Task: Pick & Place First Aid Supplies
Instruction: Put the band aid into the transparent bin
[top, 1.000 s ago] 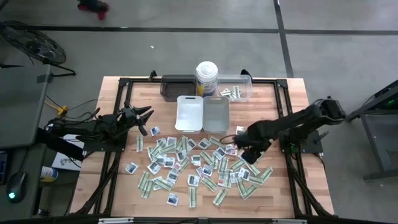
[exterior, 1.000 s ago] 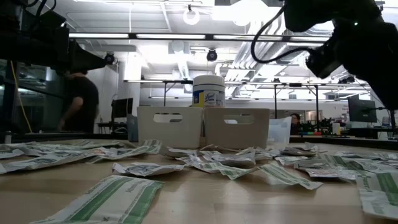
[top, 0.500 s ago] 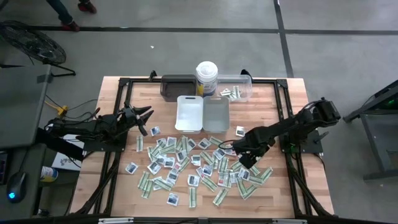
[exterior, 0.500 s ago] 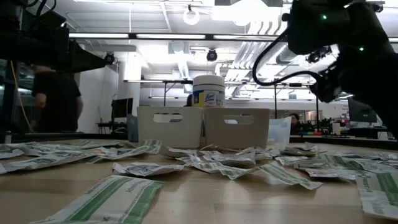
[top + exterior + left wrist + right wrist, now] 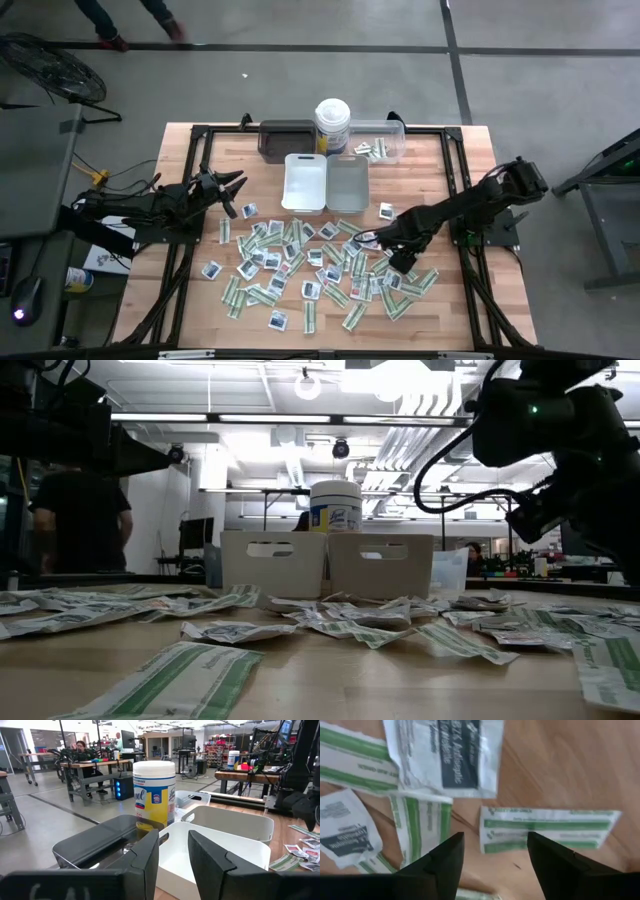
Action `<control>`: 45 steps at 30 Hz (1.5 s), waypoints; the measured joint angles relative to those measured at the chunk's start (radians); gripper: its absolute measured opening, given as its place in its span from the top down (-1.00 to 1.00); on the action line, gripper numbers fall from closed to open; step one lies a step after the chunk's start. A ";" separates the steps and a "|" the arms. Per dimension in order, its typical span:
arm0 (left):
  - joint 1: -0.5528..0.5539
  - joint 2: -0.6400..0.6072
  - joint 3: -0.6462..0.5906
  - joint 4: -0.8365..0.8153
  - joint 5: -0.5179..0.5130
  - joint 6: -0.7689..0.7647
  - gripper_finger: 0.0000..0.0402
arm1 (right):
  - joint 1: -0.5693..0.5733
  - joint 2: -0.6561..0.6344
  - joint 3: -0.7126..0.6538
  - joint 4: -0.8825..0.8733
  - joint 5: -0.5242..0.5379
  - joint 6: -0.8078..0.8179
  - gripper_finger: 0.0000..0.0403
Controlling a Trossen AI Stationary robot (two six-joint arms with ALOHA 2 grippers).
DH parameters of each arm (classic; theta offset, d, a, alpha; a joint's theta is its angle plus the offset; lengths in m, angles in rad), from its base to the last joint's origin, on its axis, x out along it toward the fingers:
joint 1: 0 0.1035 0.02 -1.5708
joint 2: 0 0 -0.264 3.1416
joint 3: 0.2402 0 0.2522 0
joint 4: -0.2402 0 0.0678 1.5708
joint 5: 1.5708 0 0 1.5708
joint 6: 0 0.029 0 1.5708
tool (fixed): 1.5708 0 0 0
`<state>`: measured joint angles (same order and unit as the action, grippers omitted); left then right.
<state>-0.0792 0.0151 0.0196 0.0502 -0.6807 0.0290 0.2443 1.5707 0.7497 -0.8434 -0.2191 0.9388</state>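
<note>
The right hand (image 5: pixel 492 855), fingers apart, hangs over a green strip (image 5: pixel 547 827). Go straight down and pinch only that one.

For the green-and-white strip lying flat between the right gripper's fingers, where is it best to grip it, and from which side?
Probably from straight above, across its narrow width near the middle. The strip lies flat on bare wood, long edges free. The right gripper hangs open just over it, empty.

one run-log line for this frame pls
right gripper: open, low over green-and-white strip packet, nothing held | left gripper: idle, empty, at table's left edge, facing white rectangular tray | scattered flat packets: on table
</note>
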 joint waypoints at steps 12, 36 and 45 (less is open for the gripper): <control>0.000 0.000 0.000 0.000 0.000 0.000 0.50 | 0.000 -0.004 -0.043 0.049 -0.009 -0.020 0.20; 0.000 0.000 0.000 0.000 0.000 0.000 0.50 | -0.002 -0.016 -0.044 0.047 -0.028 -0.020 0.98; 0.000 0.000 0.000 0.000 0.000 0.000 0.50 | -0.002 -0.092 -0.048 0.038 -0.035 0.029 0.99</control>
<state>-0.0788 0.0151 0.0195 0.0505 -0.6805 0.0290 0.2424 1.4789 0.7017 -0.8059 -0.2543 0.9683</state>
